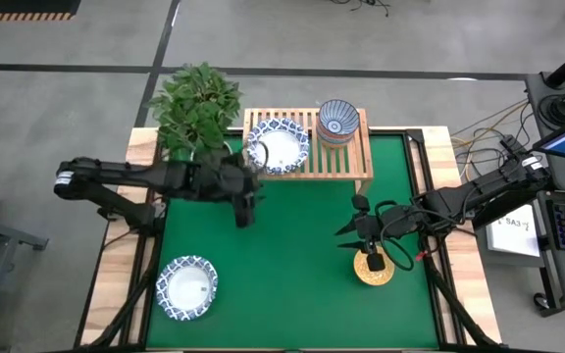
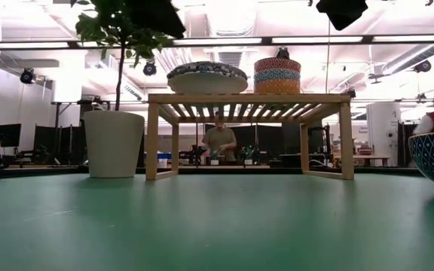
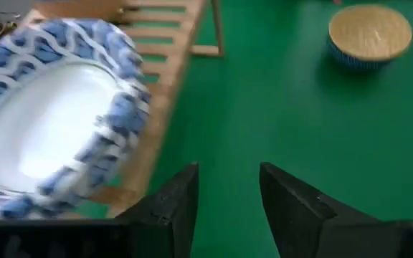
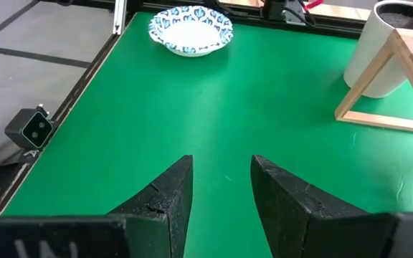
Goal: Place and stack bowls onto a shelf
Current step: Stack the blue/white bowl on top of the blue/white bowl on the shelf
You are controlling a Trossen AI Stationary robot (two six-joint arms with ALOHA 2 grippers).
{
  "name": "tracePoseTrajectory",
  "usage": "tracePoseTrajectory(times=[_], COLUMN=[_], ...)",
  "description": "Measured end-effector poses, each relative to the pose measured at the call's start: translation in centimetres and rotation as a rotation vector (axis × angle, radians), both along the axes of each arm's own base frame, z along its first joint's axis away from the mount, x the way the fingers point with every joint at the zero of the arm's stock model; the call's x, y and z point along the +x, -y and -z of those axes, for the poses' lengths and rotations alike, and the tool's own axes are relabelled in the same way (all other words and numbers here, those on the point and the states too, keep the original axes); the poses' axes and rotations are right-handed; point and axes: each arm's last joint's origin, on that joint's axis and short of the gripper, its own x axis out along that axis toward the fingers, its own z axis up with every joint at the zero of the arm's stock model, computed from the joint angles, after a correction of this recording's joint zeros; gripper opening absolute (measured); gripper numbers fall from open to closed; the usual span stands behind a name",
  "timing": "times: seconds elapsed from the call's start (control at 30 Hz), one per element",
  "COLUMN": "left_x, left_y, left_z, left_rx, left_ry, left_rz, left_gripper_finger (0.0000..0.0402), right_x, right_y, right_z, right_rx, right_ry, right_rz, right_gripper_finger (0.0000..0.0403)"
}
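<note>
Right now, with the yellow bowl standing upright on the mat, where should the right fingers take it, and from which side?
Probably at the rim, from above. The golden yellow bowl sits upright, mouth up, on the green mat, so one finger can go inside the wall and one outside. The right gripper, part open, is still high above the mat and not yet pointed at it. The bowl's far edge, away from the shelf, looks free.

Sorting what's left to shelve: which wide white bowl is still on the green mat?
The wide white bowl near the mat's front-left corner; the other already sits on the shelf.
</note>
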Motion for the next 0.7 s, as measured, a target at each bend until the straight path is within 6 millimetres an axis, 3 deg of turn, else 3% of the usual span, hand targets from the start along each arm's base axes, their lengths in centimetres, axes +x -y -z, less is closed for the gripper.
tracePoseTrajectory(times=[0.23,0.43,0.7], left_x=[0.6,0.8,1.2], left_y=[-0.3,-2.2,-4.3], left_z=[3.7,3.9,4.7], left_rx=[0.064,0.158,0.195], left_ry=[0.023,0.101,0.076], left_rz=[-0.074,-0.256,-0.393], left_gripper_finger=[0.0069,0.0008,0.0001], right_x=[0.0,0.1,0.1], right_y=[0.2,0.2,0.2], right_z=[0.0,-0.1,-0.1], right_rx=[-0.028,-0.022,0.001], right_ry=[0.012,0.016,0.013], right_rz=[0.058,0.075,0.088], right_gripper_finger=[0.0132,0.0132,0.0132])
